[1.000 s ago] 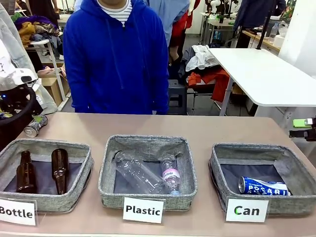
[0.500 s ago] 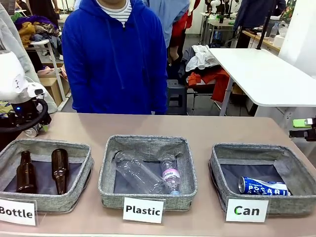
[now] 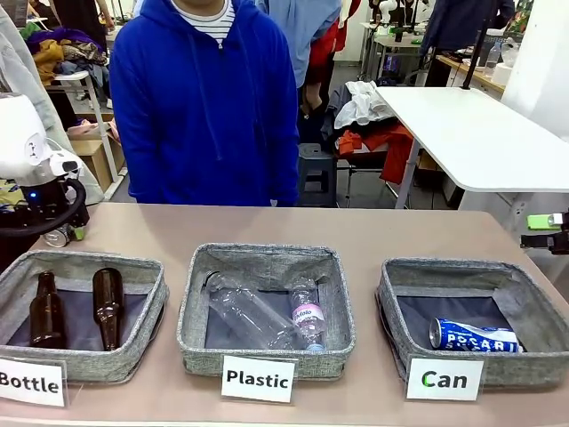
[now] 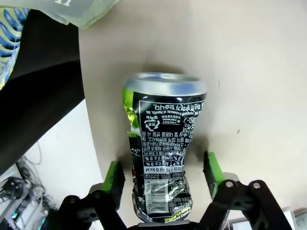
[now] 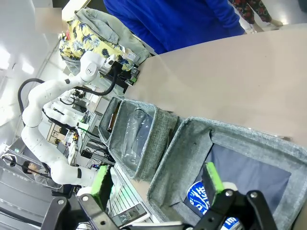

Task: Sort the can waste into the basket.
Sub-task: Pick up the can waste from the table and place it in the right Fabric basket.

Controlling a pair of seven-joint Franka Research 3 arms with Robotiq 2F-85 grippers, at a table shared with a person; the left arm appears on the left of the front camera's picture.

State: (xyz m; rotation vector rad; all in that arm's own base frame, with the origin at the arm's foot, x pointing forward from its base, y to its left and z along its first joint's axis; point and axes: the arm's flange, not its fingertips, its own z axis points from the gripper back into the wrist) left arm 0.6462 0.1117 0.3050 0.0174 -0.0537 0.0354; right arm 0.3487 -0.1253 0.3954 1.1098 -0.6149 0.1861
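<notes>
One silver can (image 4: 163,148) now straddled by closing left gripper (image 4: 160,167), right gripper (image 5: 156,184) spread.

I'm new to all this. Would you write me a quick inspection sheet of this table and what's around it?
Surface: tan table, three grey baskets in a row.
Job's things: blue can lying in the Can basket; dented silver can lying on the table between the left gripper's fingers, not squeezed yet.
Clutter: two brown bottles in the Bottle basket; clear plastic bottles in the Plastic basket.
Grippers: left closing around the silver can; right gripper open above the Can basket.
Cables: black hose on the left arm.
Surroundings: person in blue hoodie, white table.
</notes>
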